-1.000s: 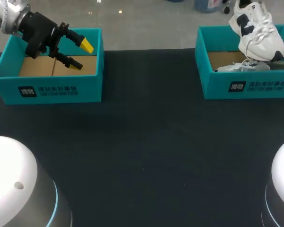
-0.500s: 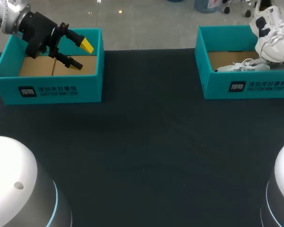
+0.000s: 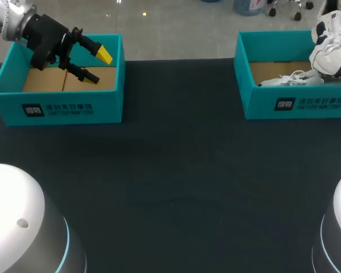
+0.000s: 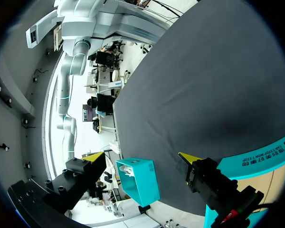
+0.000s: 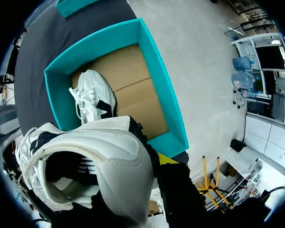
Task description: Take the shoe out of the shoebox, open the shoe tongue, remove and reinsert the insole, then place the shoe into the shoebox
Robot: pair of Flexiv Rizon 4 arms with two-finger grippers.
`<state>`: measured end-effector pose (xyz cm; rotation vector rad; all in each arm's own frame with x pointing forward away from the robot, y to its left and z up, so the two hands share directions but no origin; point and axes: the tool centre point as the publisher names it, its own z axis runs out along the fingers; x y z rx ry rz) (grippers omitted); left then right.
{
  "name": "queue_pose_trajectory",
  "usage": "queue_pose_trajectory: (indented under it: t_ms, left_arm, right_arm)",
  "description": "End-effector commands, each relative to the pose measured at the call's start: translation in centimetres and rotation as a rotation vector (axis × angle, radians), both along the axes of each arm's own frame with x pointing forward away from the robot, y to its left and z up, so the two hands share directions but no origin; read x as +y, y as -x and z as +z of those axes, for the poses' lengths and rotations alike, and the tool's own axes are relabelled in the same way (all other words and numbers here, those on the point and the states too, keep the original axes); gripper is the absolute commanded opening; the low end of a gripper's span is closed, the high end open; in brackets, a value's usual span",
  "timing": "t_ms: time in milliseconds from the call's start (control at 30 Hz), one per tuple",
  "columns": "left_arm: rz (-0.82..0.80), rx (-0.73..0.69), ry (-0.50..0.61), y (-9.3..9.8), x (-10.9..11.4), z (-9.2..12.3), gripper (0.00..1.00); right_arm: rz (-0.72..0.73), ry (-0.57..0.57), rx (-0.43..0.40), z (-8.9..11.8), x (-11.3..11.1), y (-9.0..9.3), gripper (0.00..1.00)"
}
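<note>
Sneaker (image 3: 329,42), white with dark patches, hangs above the right teal shoebox (image 3: 295,105) — held tight in the right gripper (image 5: 156,166) — while the left gripper (image 3: 98,67) sits wide open over the left teal shoebox (image 3: 62,108).

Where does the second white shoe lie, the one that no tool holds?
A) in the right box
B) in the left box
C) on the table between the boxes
A: the second shoe lies on the floor of the right shoebox, below the lifted shoe.
</note>
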<state>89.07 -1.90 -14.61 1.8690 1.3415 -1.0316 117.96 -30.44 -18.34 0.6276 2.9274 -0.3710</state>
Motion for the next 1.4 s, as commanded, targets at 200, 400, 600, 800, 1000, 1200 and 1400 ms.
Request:
queue_pose_trajectory:
  t_ms: [200, 400, 600, 800, 1000, 1200, 1400]
  left_arm:
    - [-0.001, -0.001, -0.003, 0.0, 0.0, 0.0, 1.00]
    - [-0.001, -0.001, -0.003, 0.0, 0.0, 0.0, 1.00]
    - [-0.001, -0.001, -0.003, 0.0, 0.0, 0.0, 1.00]
    - [-0.001, -0.001, -0.003, 0.0, 0.0, 0.0, 1.00]
    - [-0.001, -0.001, -0.003, 0.0, 0.0, 0.0, 1.00]
    - [-0.001, -0.001, -0.003, 0.0, 0.0, 0.0, 1.00]
    - [-0.001, -0.001, -0.003, 0.0, 0.0, 0.0, 1.00]
  right_arm:
    - [-0.478, -0.136, 0.015, 0.3, -2.0, 0.1, 0.00]
    - [-0.781, -0.173, -0.032, -0.1, -2.2, 0.4, 0.00]
    - [-1.067, -0.180, -0.102, -0.7, -2.9, 1.4, 0.00]
    - [-1.356, -0.171, -0.213, -0.6, -4.4, 2.7, 0.00]
    - [-1.373, -0.107, -0.293, -0.3, -3.9, 3.0, 0.00]
    - [-1.300, -0.067, -0.310, -0.3, -3.1, 2.9, 0.00]
    - [-1.300, -0.067, -0.310, -0.3, -3.1, 2.9, 0.00]
